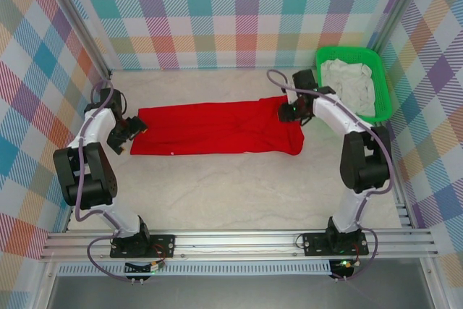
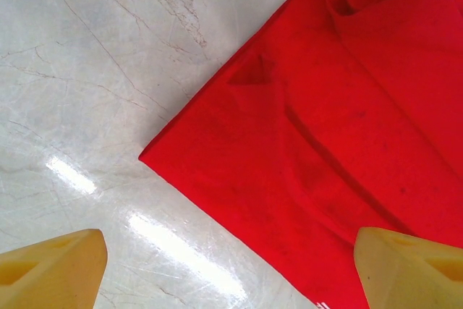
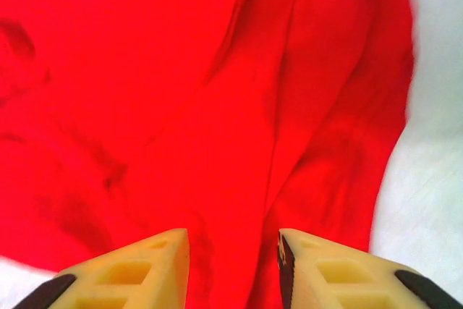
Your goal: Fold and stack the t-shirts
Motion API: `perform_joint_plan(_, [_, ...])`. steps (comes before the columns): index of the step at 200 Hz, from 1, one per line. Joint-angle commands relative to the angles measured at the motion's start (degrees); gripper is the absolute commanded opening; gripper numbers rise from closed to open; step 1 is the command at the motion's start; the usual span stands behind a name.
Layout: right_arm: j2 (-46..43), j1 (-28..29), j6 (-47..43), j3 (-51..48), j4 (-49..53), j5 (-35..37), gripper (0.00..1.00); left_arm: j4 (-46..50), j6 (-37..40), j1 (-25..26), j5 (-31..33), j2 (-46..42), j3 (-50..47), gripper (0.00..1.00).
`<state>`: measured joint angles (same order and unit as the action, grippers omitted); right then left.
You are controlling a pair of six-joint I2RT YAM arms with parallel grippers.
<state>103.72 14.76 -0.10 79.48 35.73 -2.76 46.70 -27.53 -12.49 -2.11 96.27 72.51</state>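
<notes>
A bright red t-shirt [image 1: 217,129] lies flat on the table as a long folded strip running left to right, its print hidden. My left gripper [image 1: 136,129] hovers at the strip's left end, open wide; in the left wrist view its yellow fingers [image 2: 51,269] straddle the shirt's corner [image 2: 304,150] and bare table. My right gripper [image 1: 287,111] is over the strip's right end, open, with red cloth [image 3: 217,106] under and between its fingers [image 3: 137,269]; nothing is pinched. A white t-shirt [image 1: 349,83] lies crumpled in the green basket.
The green basket [image 1: 381,85] stands at the back right against the checkered wall. Pale marble tabletop [image 1: 231,193] spreads in front of the shirt. Checkered walls close in the left, back and right sides.
</notes>
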Motion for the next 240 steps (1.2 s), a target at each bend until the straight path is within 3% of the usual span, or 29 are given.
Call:
perform_joint_plan(1, [-0.5,-0.3,4.6,-5.7,1.6,-5.6,0.37,1.9,0.8,0.4,-0.8,-2.5,-0.9,0.88])
perform_joint_plan(76, [2.1,-0.4,5.1,-7.6,1.6,-4.3,0.37,1.2,0.5,0.4,-0.8,-1.9,-3.0,0.86])
perform_joint_plan(148, [0.4,-1.3,4.7,-10.2,2.2,-3.1,0.37,-2.2,-0.7,1.6,-1.1,7.0,-4.9,0.64])
perform_joint_plan(179, [0.0,-1.6,4.9,-10.8,1.4,-5.2,0.36,-2.8,-0.9,2.6,-0.2,10.3,-4.4,0.59])
perform_joint_plan(197, [0.0,-1.7,5.2,-11.1,0.6,-6.6,0.26,-3.3,-1.1,2.8,0.7,11.9,-4.6,0.56])
perform_joint_plan(223, [0.4,-2.1,4.1,-9.8,1.7,-5.8,0.00,-3.5,-1.2,2.8,2.4,13.0,-4.8,0.52])
perform_joint_plan(240, [0.4,-2.9,2.3,-7.9,3.5,-3.3,0.00,-3.1,-1.0,2.8,3.7,13.4,-4.7,0.52])
